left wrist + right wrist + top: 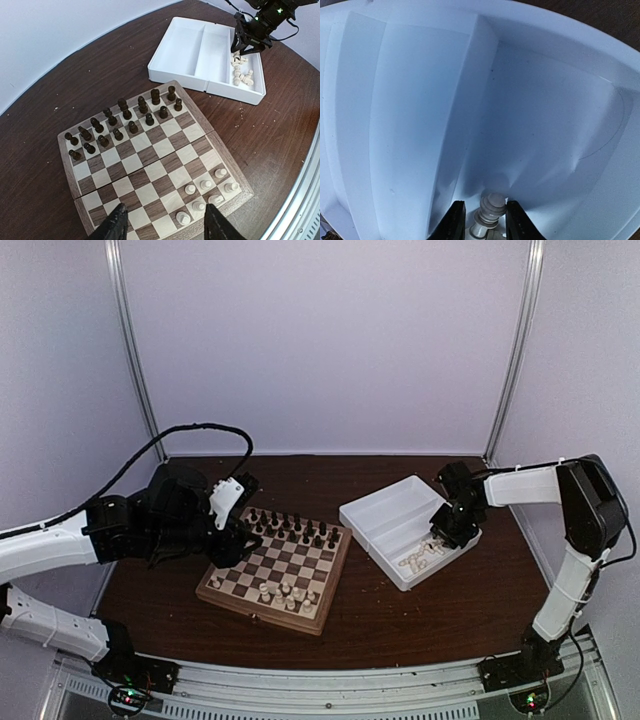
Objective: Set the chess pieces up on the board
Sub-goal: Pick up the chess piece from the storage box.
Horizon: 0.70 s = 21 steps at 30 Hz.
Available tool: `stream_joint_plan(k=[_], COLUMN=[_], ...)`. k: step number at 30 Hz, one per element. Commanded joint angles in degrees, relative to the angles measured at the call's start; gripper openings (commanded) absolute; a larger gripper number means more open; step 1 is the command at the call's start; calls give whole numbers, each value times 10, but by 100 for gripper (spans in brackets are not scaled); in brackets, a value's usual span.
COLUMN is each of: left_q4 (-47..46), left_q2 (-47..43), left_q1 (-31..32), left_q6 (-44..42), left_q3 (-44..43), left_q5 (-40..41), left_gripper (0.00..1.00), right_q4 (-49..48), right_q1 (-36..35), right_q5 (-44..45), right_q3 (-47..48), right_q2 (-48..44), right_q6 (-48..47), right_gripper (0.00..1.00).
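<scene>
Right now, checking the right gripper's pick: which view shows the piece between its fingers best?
Right wrist: the piece sits close up between the fingers. In the top and left wrist views it is lost under the gripper.

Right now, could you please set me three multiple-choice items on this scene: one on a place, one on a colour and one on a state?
1. Where in the white tray do the loose cream pieces lie?
A. only in the compartment that the right gripper reaches into
B. only in the other compartment
C. in both

2. What colour are the pieces on the two far rows of the board?
A. cream
B. dark brown
C. red

3. How is the left gripper?
A. shut on a dark piece
B. shut on the tray's wall
C. open, holding nothing

Answers:
1 A: the other compartment shows only bare white floor.
2 B: the dark brown pieces fill both rows.
3 C: its fingers stand apart over the board's left side.
</scene>
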State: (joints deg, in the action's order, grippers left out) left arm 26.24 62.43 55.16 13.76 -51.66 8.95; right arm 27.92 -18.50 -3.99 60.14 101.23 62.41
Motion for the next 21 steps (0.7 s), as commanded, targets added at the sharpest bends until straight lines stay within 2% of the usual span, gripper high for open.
stream_joint_plan(k=[1,8,15,21], left_q4=[-15,-14,-11,-8], left_q2=[-12,-11,-11,-7], left_q1=[-5,-5,-5,-5], left_q6=[-9,-10,-12,-13], left_q3=[8,8,2,-7], left_q5=[10,10,2,-3], left_gripper=[52,52,52,52], right_q4=[-3,7,4,-94], right_q1=[4,4,4,4], right_q5=[16,30,43,41], right_q3=[9,7,2,-56], right_q2=[17,-6,-50,-119], right_q6=[7,0,-60,-154], right_gripper=[29,18,15,14])
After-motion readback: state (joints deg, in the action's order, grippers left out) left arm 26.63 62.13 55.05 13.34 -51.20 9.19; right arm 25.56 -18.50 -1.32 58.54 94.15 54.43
